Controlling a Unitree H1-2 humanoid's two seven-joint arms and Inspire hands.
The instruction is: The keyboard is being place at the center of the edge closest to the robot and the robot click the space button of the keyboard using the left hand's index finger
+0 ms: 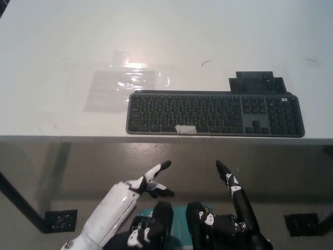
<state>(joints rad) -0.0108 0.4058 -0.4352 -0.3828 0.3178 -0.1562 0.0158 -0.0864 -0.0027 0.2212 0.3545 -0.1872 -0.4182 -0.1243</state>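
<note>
left hand [141, 186] below table [47, 62] edge, off keyboard [213, 113] | right hand [230, 183] resting low

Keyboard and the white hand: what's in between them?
Head view: only the table's front edge and bare floor lie between the left hand and the keyboard.

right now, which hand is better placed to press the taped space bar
Left, probably. The white left hand sits below the edge of the white table, a finger stretched towards the taped space bar of the dark grey keyboard. The black right hand lies further right of that key.
</note>
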